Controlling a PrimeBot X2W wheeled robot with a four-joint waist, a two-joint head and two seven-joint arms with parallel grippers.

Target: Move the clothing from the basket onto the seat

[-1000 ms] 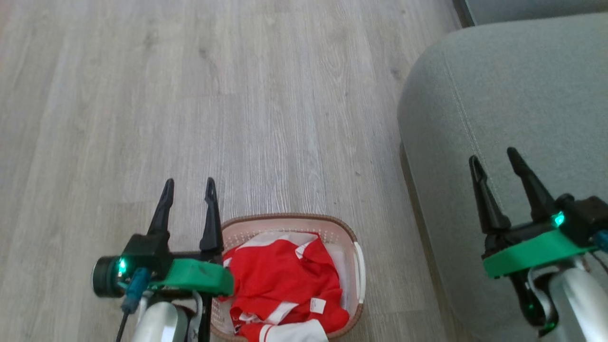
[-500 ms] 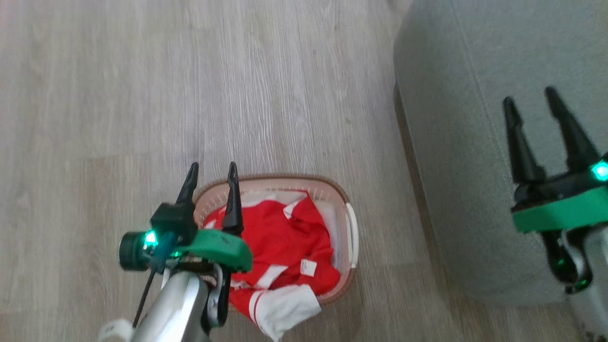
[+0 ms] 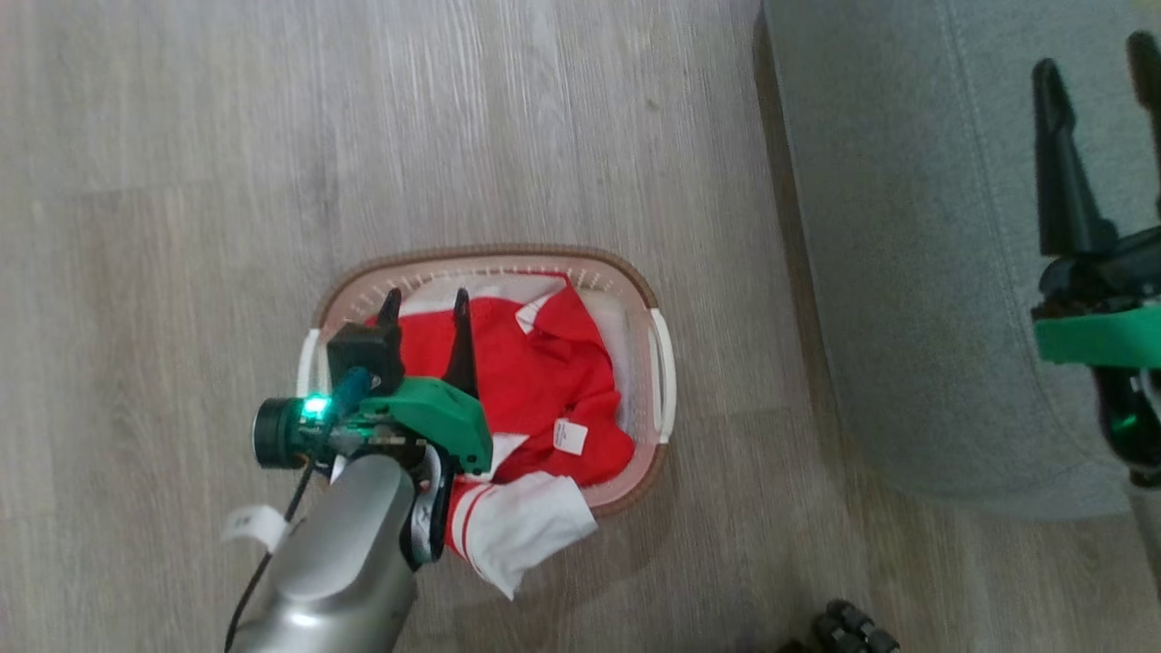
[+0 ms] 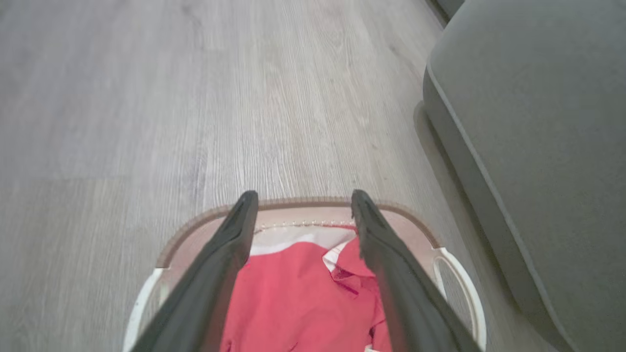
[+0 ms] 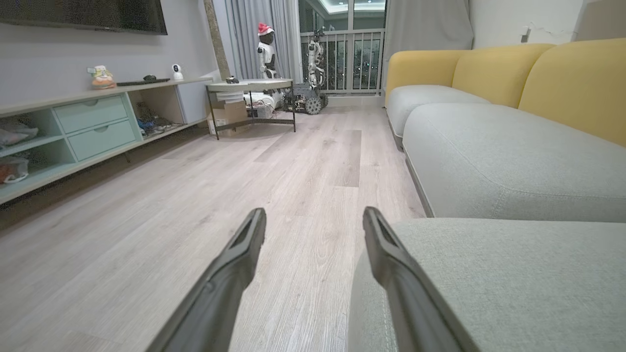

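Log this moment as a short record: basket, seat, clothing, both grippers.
basket: on the wooden floor, left of the seat
seat: grey cushion, right of the basket
clothing: red and white, piled in the basket, one white part hanging over its near rim
left gripper: open, above the basket, fingers over the clothing
right gripper: open, over the seat, holding nothing

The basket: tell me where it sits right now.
In the head view the basket sits on the wood floor, left of the grey seat, holding the red clothing, with the open left gripper over it.
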